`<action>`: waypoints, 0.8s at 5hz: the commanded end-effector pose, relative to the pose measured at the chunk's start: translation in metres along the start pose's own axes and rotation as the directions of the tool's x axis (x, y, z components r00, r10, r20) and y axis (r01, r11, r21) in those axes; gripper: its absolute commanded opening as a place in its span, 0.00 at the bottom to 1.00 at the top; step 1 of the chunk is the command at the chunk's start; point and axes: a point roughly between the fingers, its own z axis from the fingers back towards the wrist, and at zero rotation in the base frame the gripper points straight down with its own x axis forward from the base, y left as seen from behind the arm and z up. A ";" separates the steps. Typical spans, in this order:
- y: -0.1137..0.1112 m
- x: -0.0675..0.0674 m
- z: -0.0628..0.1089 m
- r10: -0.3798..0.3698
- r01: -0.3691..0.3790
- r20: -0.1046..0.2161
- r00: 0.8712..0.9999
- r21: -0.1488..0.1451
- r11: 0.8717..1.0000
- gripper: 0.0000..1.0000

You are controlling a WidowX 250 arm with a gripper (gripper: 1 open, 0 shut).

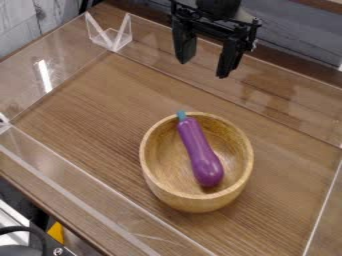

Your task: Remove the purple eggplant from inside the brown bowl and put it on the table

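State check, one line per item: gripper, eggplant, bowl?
gripper: open, empty, pointing down, above the table behind the bowl
eggplant: lying inside the bowl, stem end toward the far rim, not gripped
bowl: upright on the table, holding the eggplant

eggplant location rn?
In the camera view the purple eggplant lies inside the brown bowl, lower centre-right on the table, stem cap toward the back. The open gripper hangs above and behind it, apart.
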 end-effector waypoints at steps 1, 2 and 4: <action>-0.001 -0.003 -0.006 0.013 -0.013 -0.019 1.000 -0.006 1.000 1.00; -0.002 -0.010 -0.011 0.047 -0.048 -0.036 0.998 -0.018 0.999 1.00; -0.003 -0.023 -0.022 0.147 -0.149 -0.057 0.988 -0.038 0.988 1.00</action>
